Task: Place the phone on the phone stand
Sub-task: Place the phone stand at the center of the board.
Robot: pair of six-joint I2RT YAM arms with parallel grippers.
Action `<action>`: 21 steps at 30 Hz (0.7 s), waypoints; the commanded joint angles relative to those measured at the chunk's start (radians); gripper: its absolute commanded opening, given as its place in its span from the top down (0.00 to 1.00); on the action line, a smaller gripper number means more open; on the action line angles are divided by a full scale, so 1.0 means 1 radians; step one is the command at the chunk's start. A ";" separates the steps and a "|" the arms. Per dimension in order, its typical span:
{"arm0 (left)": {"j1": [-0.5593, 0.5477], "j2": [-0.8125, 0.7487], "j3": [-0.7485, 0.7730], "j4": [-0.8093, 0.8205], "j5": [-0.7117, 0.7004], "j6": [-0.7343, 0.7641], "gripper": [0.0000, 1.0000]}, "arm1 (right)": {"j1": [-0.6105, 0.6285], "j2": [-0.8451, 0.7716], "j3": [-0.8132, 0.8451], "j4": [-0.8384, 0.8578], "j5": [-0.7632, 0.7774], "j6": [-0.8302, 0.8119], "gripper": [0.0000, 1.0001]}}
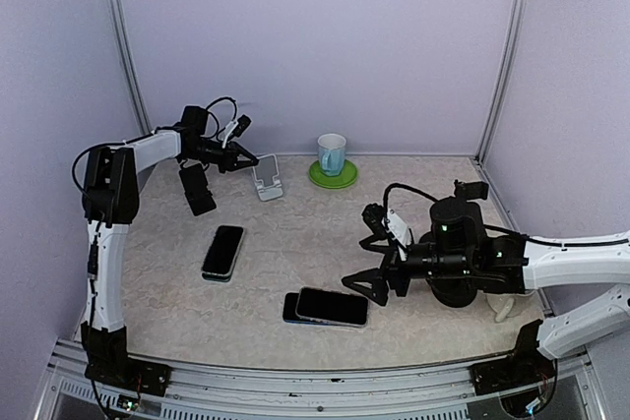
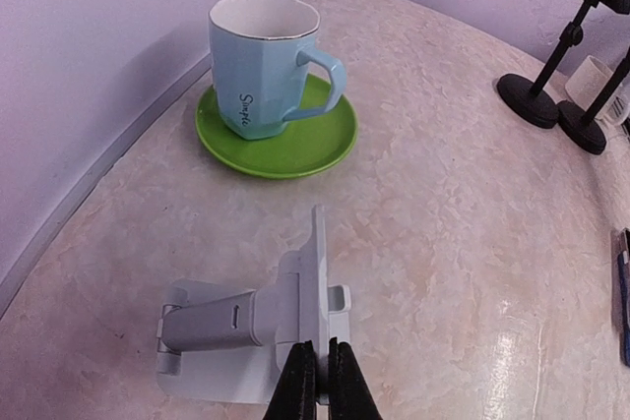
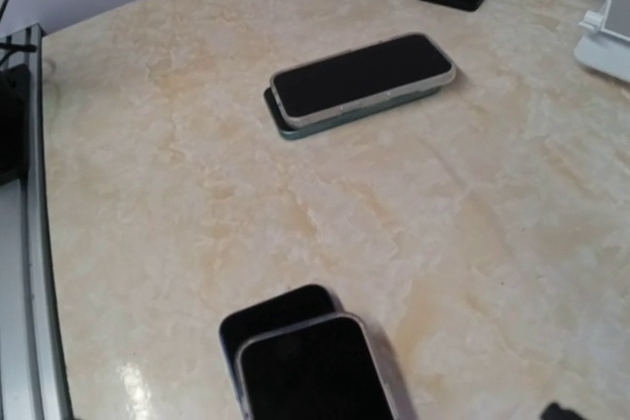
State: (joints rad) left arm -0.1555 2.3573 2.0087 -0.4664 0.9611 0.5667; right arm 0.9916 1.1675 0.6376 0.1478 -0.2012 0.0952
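Left claw (image 2: 317, 353) pinched shut at the phone stand (image 2: 246, 320) (white), right claw (image 1: 362, 261) spread wide near stacked phones (image 1: 330, 307).

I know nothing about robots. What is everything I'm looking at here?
Left phone pile: seemingly two, black, flat, left of middle.
Front phone pile: two, black, overlapping, near the front.
White stand: one, white, at the back, left of the mug.
Black stand: one, black, far left.
Mug: one, light blue, on the saucer.
Saucer: one, green, back middle.
Poles on round bases: two, black, far right side.
Table: one, beige marbled.
Left gripper: one, black, shut, at the white stand.
Right gripper: one, black, open, beside the front phone pile.
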 commanded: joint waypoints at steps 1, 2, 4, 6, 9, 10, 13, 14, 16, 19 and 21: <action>0.013 0.035 0.061 -0.012 0.048 0.033 1.00 | -0.008 0.018 0.021 0.023 -0.012 -0.002 0.00; 0.015 0.041 0.066 -0.012 0.047 0.034 1.00 | -0.007 0.018 0.021 0.022 -0.012 -0.002 0.00; 0.019 0.051 0.075 -0.011 0.053 0.035 1.00 | -0.007 0.020 0.021 0.023 -0.013 0.001 0.00; 0.022 0.062 0.088 -0.012 0.052 0.033 1.00 | -0.007 0.021 0.021 0.024 -0.016 0.003 0.00; 0.026 0.080 0.110 -0.014 0.051 0.027 0.98 | -0.008 0.022 0.020 0.025 -0.018 0.008 0.00; 0.027 0.086 0.119 -0.015 0.049 0.027 0.97 | -0.008 0.023 0.020 0.025 -0.019 0.009 0.00; 0.027 0.099 0.132 -0.011 0.038 0.022 0.95 | -0.007 0.024 0.022 0.024 -0.020 0.013 0.00; 0.027 0.102 0.133 -0.006 0.031 0.020 0.95 | -0.008 0.027 0.024 0.024 -0.019 0.015 0.00; 0.027 0.108 0.134 0.011 0.012 0.004 0.94 | -0.008 0.029 0.025 0.023 -0.020 0.017 0.00; 0.027 0.119 0.139 0.027 0.006 -0.009 0.92 | -0.008 0.033 0.028 0.022 -0.020 0.020 0.00; 0.027 0.124 0.137 0.040 0.000 -0.019 0.89 | -0.007 0.036 0.031 0.021 -0.023 0.021 0.00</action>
State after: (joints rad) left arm -0.1341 2.4550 2.1124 -0.4755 0.9600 0.5686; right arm 0.9916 1.1912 0.6388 0.1490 -0.2096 0.1036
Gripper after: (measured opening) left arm 0.095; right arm 0.998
